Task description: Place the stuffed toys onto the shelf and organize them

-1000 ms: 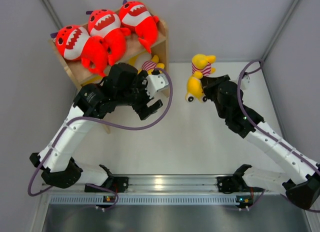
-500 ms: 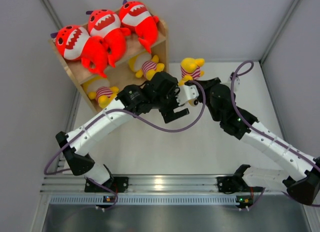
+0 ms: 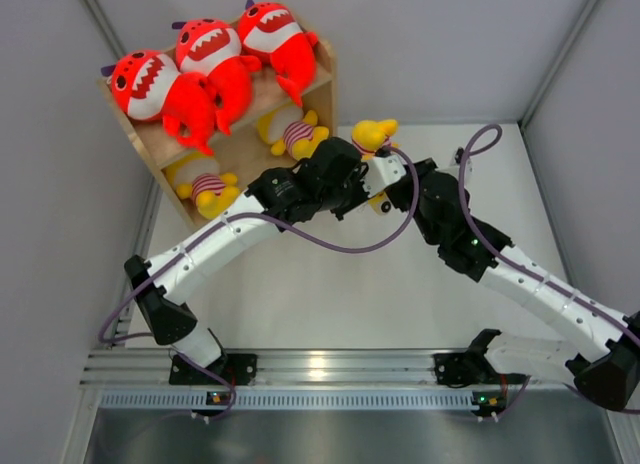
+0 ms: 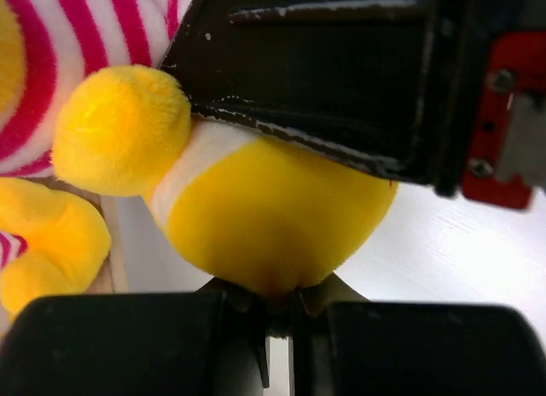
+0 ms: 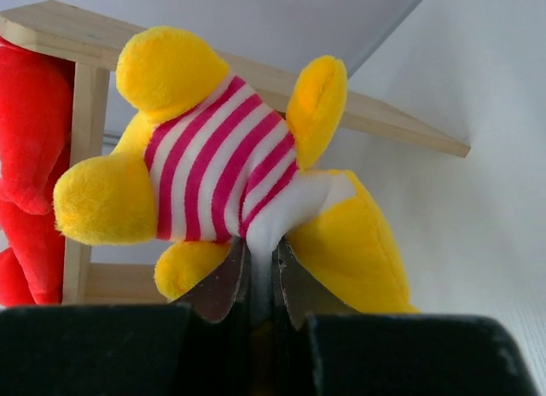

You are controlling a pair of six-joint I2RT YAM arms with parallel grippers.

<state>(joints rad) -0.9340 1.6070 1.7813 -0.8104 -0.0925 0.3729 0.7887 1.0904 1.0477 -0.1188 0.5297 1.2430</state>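
Right wrist view: right end effector [image 5: 260, 281] pinches a yellow doll [image 5: 222, 170]; left end effector [image 4: 275, 302] pinches it too.

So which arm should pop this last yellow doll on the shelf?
Left, probably. Both grippers seem to pinch the yellow doll, but the left gripper sits on the side nearer the shelf. The right gripper would have to reach past the left arm.

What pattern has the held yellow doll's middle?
Red-and-white stripes on the yellow plush doll; best in right wrist view.
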